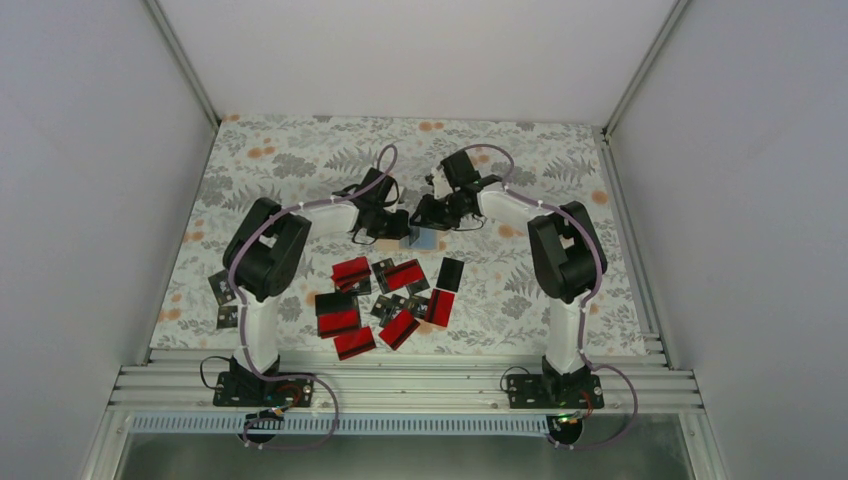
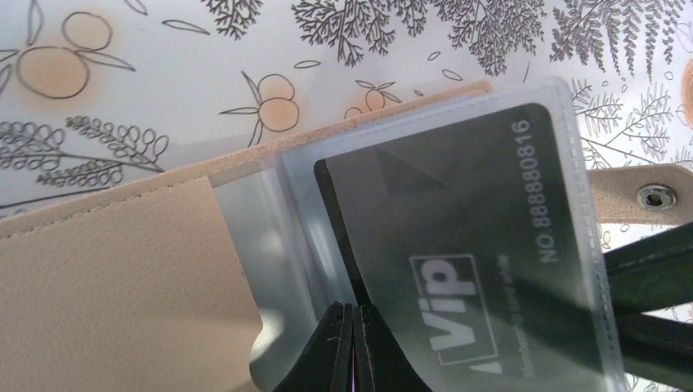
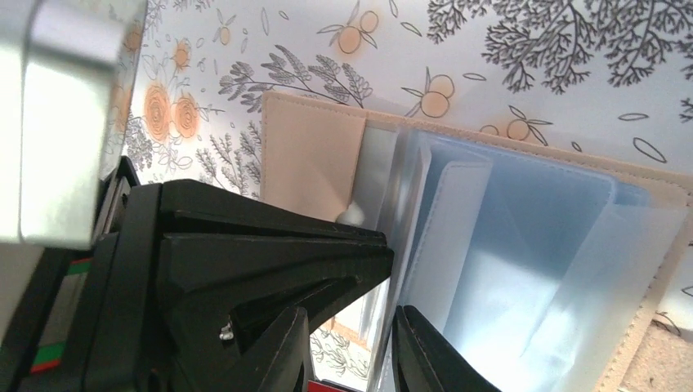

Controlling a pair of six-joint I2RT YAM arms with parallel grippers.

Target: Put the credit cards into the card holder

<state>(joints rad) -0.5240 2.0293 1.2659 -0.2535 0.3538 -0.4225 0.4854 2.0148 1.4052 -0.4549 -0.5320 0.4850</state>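
1. Lying open on the floral table (image 1: 300,160), the holder (image 3: 315,155) sits near the middle, and both arms reach in to it.
2. The left gripper (image 2: 353,347) comes at the holder from 9 o'clock. Its fingers are pressed together, with the tips at the face of a clear sleeve (image 2: 425,122). Whether anything thin is caught between them cannot be told.
3. A black card (image 2: 458,212) marked "VIP", with a pale number, sits inside that sleeve. The sleeve is lifted clear of the tan cover, which lies at 8 o'clock of it.
4. The snap tab (image 2: 656,196) sticks out at 3 o'clock of the sleeve.
5. The right gripper (image 3: 351,327) comes in from 3 o'clock of the holder. Its fingers stand a little apart, and a sleeve edge rises in the gap, close against one finger.
6. In the right wrist view the pale blue sleeves (image 3: 523,237) fan upward from the tan cover, and the ones showing look unfilled.
7. The loose cards (image 1: 385,300), red and black, lie scattered at 6 o'clock of the holder, between the two arm bases, some of them overlapping.
8. Two more dark cards (image 1: 225,300) lie apart at 8 o'clock, just beside the left arm.
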